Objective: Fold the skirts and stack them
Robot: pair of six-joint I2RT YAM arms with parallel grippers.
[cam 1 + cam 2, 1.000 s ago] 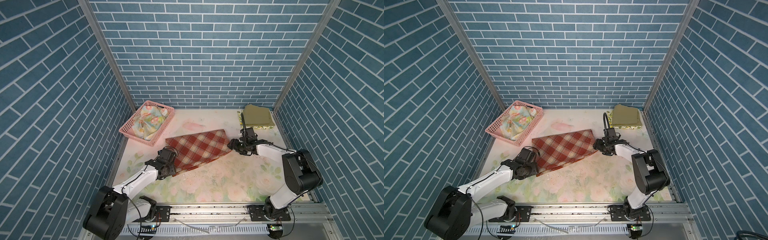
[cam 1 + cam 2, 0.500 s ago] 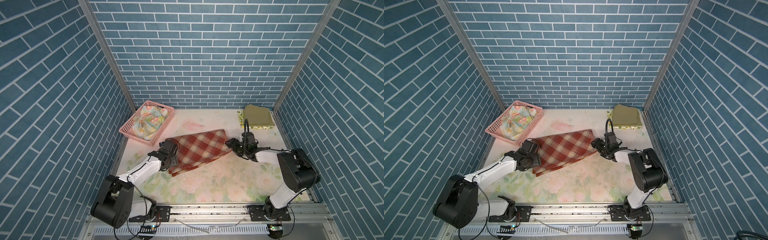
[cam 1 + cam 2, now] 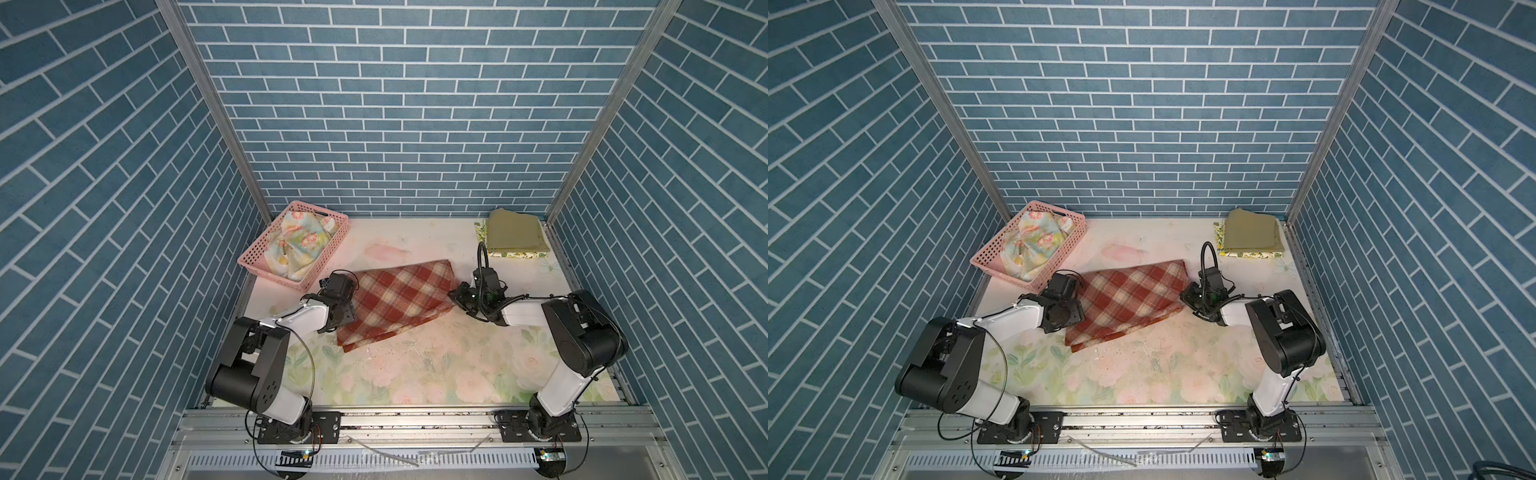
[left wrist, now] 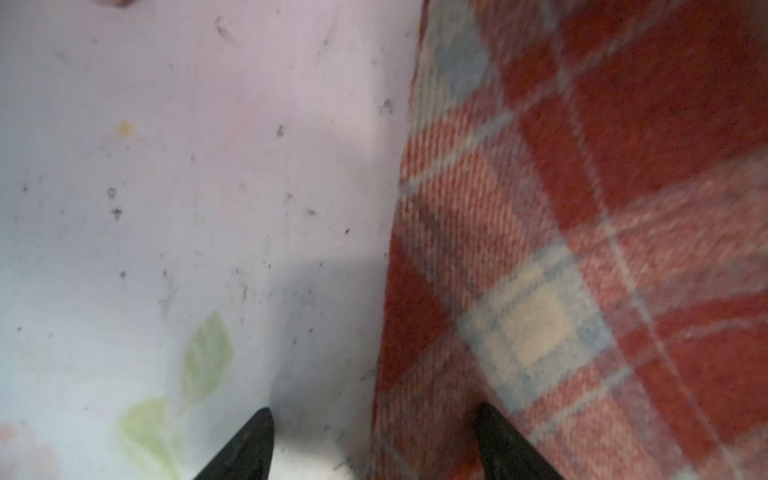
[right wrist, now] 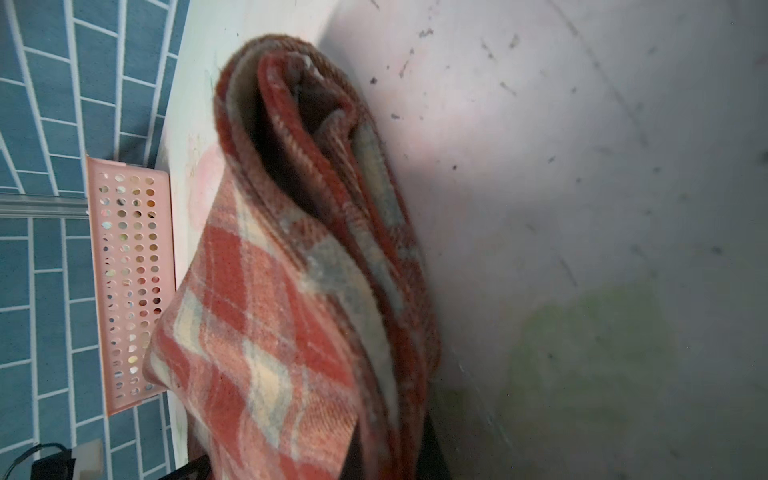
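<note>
The plaid skirt (image 3: 399, 299) lies folded mid-worktop (image 3: 415, 365) in both top views, with the right gripper (image 3: 457, 296) at its right end. The olive skirt (image 3: 515, 235) sits on the lemon-print skirt (image 3: 513, 254) at the back right, and the floral skirt (image 3: 299, 245) is in the basket (image 3: 249, 261).

On my left wrist view, the left gripper (image 4: 374, 446) is released, one finger over plaid and one over bare worktop.

On the right wrist view, the right gripper is clenched on the plaid skirt's folded edge (its fingers barely show).

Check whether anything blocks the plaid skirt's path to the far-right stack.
Nothing visible: only rose-printed table covering and the right end effector, shut on the rust-red and cream plaid skirt, lie between it and the olive green folded skirt.
</note>
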